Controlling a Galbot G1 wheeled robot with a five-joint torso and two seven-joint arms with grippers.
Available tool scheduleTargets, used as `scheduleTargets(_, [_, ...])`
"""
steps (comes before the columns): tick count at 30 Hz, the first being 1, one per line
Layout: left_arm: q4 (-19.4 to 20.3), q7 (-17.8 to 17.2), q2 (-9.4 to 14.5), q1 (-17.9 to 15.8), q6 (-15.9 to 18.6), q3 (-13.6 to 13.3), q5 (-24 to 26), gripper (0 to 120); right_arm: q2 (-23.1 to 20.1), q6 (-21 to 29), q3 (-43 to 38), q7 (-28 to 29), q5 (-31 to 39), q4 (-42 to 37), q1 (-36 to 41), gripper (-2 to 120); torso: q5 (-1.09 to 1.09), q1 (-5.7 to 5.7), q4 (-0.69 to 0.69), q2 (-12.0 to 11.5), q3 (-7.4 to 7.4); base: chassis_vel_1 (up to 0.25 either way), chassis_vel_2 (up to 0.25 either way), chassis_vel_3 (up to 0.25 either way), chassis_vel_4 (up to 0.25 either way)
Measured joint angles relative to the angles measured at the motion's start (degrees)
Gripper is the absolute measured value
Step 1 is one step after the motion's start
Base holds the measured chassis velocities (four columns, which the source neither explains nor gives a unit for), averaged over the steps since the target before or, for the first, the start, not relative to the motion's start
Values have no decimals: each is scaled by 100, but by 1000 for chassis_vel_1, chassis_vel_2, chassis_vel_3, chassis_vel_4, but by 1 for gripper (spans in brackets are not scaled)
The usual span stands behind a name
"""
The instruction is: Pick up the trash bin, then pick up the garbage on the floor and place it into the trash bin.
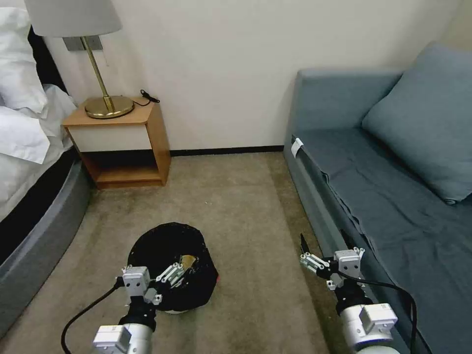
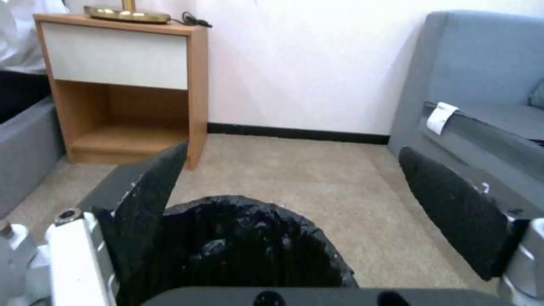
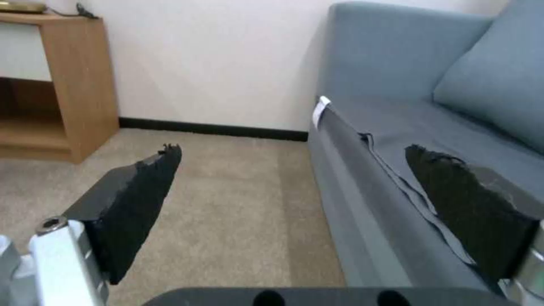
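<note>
The trash bin (image 1: 167, 255), a small round bin lined with a crinkled black bag, stands on the carpet at lower left of centre in the head view. A yellow-brown piece of garbage (image 1: 188, 260) shows inside its mouth. A small red bit (image 1: 218, 279) peeks out at the bin's right side. My left gripper (image 1: 169, 275) hovers at the bin's near rim, open; in the left wrist view its pads (image 2: 147, 199) stand wide apart over the black bag (image 2: 249, 242) without touching it. My right gripper (image 1: 322, 251) is open and empty beside the sofa front, its pads (image 3: 142, 199) spread wide.
A blue-grey sofa (image 1: 373, 187) with a cushion fills the right side. A wooden nightstand (image 1: 123, 142) with a brass lamp stands against the far wall, and a bed (image 1: 29, 162) lies at the left. Bare carpet (image 1: 236, 206) lies between them.
</note>
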State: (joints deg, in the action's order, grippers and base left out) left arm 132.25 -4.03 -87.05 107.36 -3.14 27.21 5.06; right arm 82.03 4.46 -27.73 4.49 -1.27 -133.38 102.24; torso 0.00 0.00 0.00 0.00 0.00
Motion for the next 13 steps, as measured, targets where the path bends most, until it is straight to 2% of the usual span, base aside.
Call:
scheduleTargets(6, [-18,-102,25,35,-113,-163,-81,100,48,-65,-5,-40,-15,13,4,100,-1,0,0,0,0,0,0,0,0])
scheduleTargets(13, [-16,-150,58,46,-163,-179,-91,100,70,-80,-25,-94,-17,14,5,100,0,0,0,0,0,0,0,0,0])
